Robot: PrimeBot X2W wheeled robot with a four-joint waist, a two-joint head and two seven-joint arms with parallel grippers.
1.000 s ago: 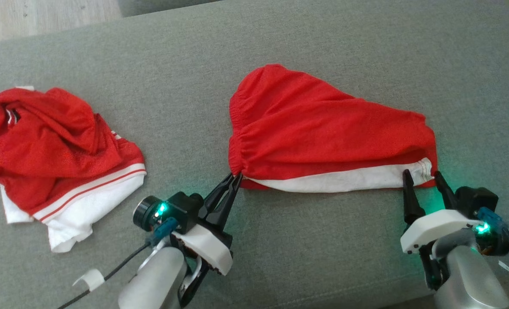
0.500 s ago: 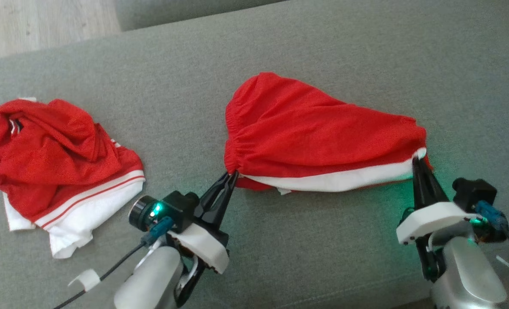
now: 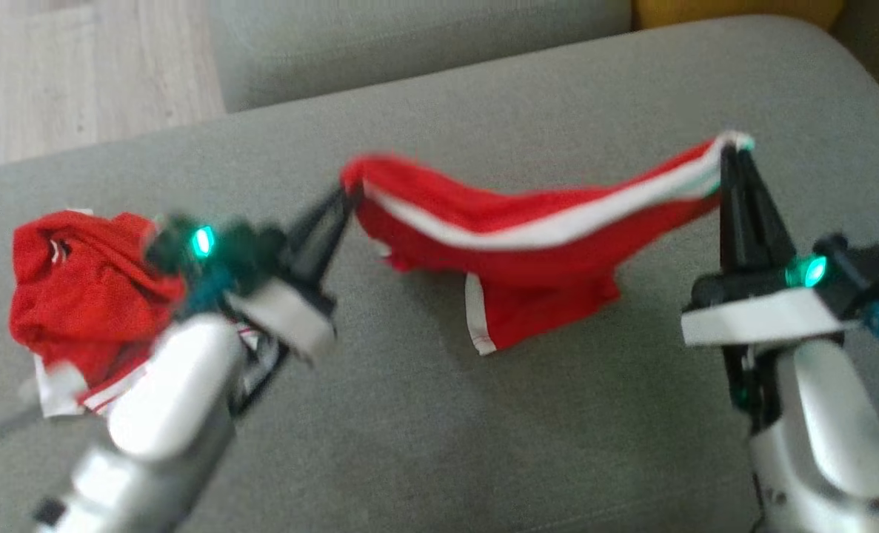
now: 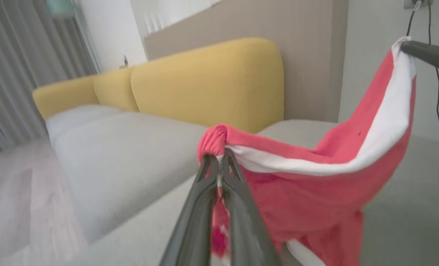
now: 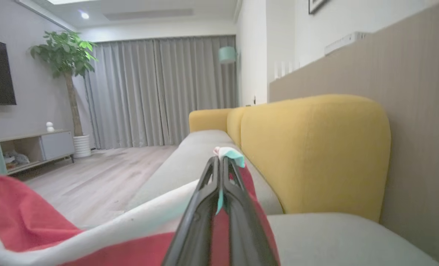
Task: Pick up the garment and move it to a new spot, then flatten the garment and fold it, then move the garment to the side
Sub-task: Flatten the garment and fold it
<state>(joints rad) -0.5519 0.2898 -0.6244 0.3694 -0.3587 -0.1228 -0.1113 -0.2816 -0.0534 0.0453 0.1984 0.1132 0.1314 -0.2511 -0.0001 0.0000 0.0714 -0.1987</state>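
Left claw [image 3: 344, 200]: pinched closed on the gathered red end of the garment [image 3: 535, 259]. Right claw [image 3: 732, 148]: clamped on its white-edged corner. I hold the garment stretched between them above the middle of the grey sofa seat [image 3: 483, 444], right end higher, loose cloth sagging below. A second red garment [image 3: 76, 296] lies heaped near the seat's left edge.

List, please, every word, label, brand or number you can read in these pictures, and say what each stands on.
None: no readable text in any view.
The held red garment bears plain white stripes, no print.
The crumpled red garment has a small dark mark at its opening, too blurred to read.
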